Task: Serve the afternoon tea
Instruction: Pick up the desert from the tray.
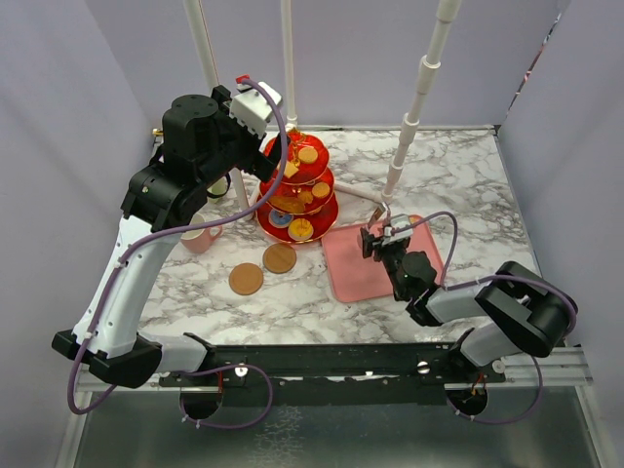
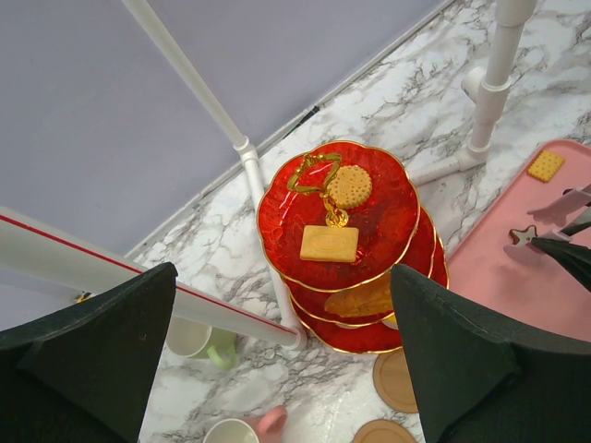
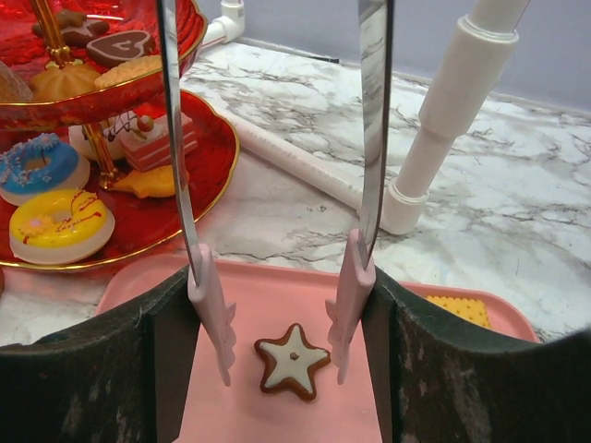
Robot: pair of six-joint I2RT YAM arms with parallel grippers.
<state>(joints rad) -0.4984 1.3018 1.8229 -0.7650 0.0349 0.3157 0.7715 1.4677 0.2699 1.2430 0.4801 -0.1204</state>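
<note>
2 pink tips of the tongs [image 3: 372, 111] straddle the star cookie [image 3: 292, 360] on the pink tray [image 1: 351, 278], nearest the arm bases. The left tip stands apart from the cookie. The right tip sits just beside it, and contact there cannot be told. The right hand [image 1: 382, 244] is partly closed on the metal arms of the tongs, and the tongs themselves grip nothing yet. A square cracker [image 3: 459, 309] lies further back on the same tray.

Left of the tray, 2 brown coasters [image 1: 246, 279] lie bare on the marble tabletop [image 1: 468, 195]. The pink mug [image 1: 200, 237] and the green mug [image 2: 199, 340] stand beyond them, on neither coaster.

Further back, the three-tier stand [image 2: 392, 217] already carries pastries on all 3 tiers. The left hand [image 2: 282, 277] hovers high above it, spread fully wide and empty.

The pinch looks off-centre, so the nearer tip may push the cookie sideways across the smooth tray instead of lifting it. A hard squeeze could crack the icing. The bottom tier is crowded near its gold rim, so a low approach could knock the doughnuts or jolt the stand. The white post [image 3: 443, 120] beside the tray also narrows the swing.
</note>
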